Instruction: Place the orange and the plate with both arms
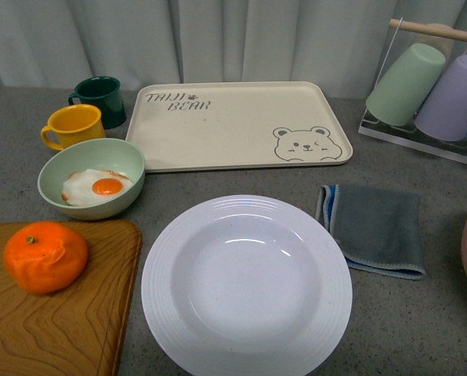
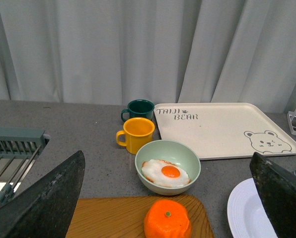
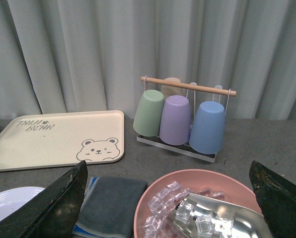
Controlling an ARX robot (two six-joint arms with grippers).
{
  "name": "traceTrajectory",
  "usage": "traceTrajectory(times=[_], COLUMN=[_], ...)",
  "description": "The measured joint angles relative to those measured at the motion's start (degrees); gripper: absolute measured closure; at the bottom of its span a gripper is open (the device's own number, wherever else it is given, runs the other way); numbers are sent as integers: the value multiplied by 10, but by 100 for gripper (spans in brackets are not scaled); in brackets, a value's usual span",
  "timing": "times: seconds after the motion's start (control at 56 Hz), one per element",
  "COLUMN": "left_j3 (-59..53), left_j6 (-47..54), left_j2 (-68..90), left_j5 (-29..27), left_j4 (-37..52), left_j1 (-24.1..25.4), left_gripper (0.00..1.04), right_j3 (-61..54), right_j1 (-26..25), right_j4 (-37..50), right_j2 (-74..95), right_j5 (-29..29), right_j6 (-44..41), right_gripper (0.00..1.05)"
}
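Observation:
The orange [image 1: 45,256] lies on a wooden board [image 1: 69,329] at the front left. Beside it, in the front middle, the white ridged plate [image 1: 163,305] stands on the grey counter with nothing in it. Neither arm shows in the front view. In the left wrist view my left gripper [image 2: 166,154] is open and holds nothing. It hangs above and short of the orange [image 2: 167,224], with the plate's edge [image 2: 247,213] to one side. My right gripper [image 3: 168,162] is open too, over a pink bowl, with a bit of the plate [image 3: 9,203] in view.
A cream bear tray [image 1: 233,125] lies behind the plate. A pale green bowl [image 1: 100,210] with a fried egg, a yellow mug [image 1: 73,125] and a dark green mug [image 1: 100,100] stand at left. At right are a grey cloth [image 1: 374,227], a cup rack [image 1: 429,86] and the pink bowl of ice [image 3: 153,193].

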Motion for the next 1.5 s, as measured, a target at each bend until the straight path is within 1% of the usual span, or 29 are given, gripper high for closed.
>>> traceTrajectory(times=[1.018,1.054,1.107,1.161,1.214,1.411,1.446,1.5], left_j3=[1,18,41,46,46,80,99,119], left_j6=[-2,-22,-48,-61,-72,-105,-116,-128], left_j2=[2,24,82,134,181,382,458,523], left_j5=[-5,-39,-75,-80,-78,-88,-70,-52], left_j4=[-3,-53,-111,-114,-89,49,78,85], left_j1=[-1,-14,-37,-56,-73,-123,-137,-146], left_gripper=[7,7,7,7,7,7,7,7], right_j3=[0,0,0,0,0,0,0,0], right_j1=[0,0,0,0,0,0,0,0], right_j4=[0,0,0,0,0,0,0,0], right_j2=[0,0,0,0,0,0,0,0], right_j5=[0,0,0,0,0,0,0,0], right_j6=[0,0,0,0,0,0,0,0], right_gripper=[9,9,9,9,9,9,9,9])
